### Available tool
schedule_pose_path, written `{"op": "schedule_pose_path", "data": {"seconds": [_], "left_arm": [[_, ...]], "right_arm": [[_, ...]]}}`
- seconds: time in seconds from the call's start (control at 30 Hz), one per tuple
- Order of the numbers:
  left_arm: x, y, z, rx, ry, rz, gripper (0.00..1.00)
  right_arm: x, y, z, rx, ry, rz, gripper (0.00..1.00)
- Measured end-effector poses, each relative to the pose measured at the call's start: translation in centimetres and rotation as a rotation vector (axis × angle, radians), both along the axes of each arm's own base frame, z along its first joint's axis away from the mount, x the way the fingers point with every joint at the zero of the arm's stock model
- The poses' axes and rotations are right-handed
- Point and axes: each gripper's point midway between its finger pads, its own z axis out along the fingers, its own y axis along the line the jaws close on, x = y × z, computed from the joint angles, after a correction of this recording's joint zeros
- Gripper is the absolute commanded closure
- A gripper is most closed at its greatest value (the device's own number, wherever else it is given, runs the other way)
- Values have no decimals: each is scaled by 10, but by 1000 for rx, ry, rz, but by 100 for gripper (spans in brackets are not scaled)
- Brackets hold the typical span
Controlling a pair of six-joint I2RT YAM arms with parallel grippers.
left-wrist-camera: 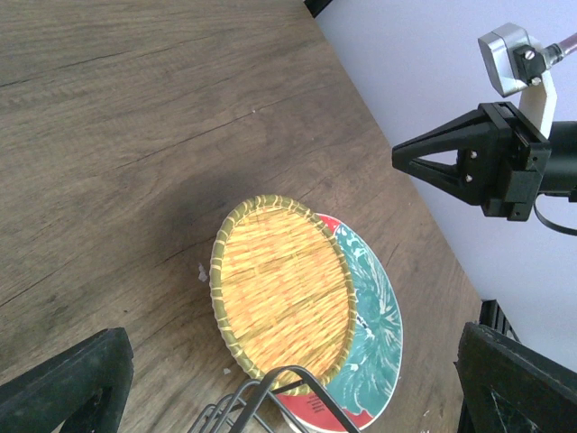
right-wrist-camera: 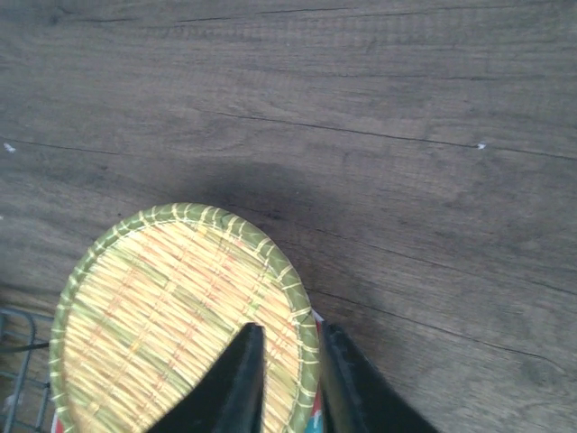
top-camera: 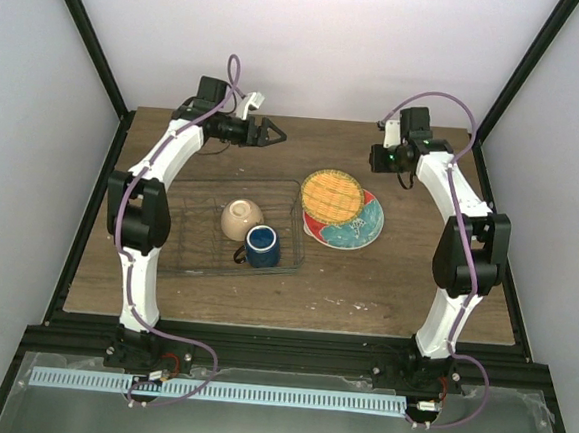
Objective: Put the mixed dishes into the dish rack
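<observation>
The dish rack (top-camera: 190,270) lies left of centre and holds the small cream bowl (top-camera: 240,219) and the dark blue mug (top-camera: 262,245). To its right the yellow-orange grid-patterned plate (top-camera: 331,193) lies flat on the red plate with teal flower (top-camera: 361,225). A thin pale edge (left-wrist-camera: 293,417) shows under the red one. My right gripper (right-wrist-camera: 288,334) hovers above the yellow plate's far-right rim. Its jaws are a narrow gap apart and hold nothing. My left gripper (top-camera: 274,133) hangs wide open at the back, left of the plates and above the table.
Bare wooden table (top-camera: 404,286) lies in front of and behind the plates. White walls and black frame posts (top-camera: 92,51) enclose the table. A wire corner of the rack (left-wrist-camera: 270,397) sits right beside the yellow plate.
</observation>
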Motion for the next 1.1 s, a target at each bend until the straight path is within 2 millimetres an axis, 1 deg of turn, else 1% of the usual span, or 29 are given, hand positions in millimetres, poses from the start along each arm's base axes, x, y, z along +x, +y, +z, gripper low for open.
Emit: {"op": "schedule_pose_path", "data": {"seconds": [0.13, 0.23, 0.27, 0.3, 0.4, 0.53, 0.6, 0.63, 0.73, 1.0, 1.1], "left_arm": [[1, 0, -6, 4, 10, -2, 0], [1, -1, -9, 9, 11, -8, 0], [1, -2, -10, 11, 10, -11, 0], [2, -2, -11, 12, 8, -13, 0], [2, -3, -15, 19, 9, -17, 0], [1, -4, -16, 30, 5, -23, 0], [1, -4, -15, 34, 3, -25, 0], [0, -4, -15, 37, 3, -26, 0], [0, -4, -17, 47, 5, -25, 0], [0, -2, -20, 66, 3, -20, 0], [0, -2, -21, 69, 2, -18, 0]], "right_arm": [[-1, -5, -7, 85, 24, 4, 66], [1, -9, -23, 154, 58, 14, 57], [3, -8, -29, 172, 69, 22, 54], [5, -7, -37, 190, 79, 34, 52], [11, 3, -66, 235, 123, 85, 47], [20, 15, -99, 277, 164, 146, 46], [23, 18, -107, 288, 171, 168, 46], [25, 19, -109, 295, 168, 182, 45], [27, 23, -106, 306, 145, 216, 45], [30, 34, -90, 353, 75, 307, 45], [30, 37, -91, 368, 66, 334, 45]]}}
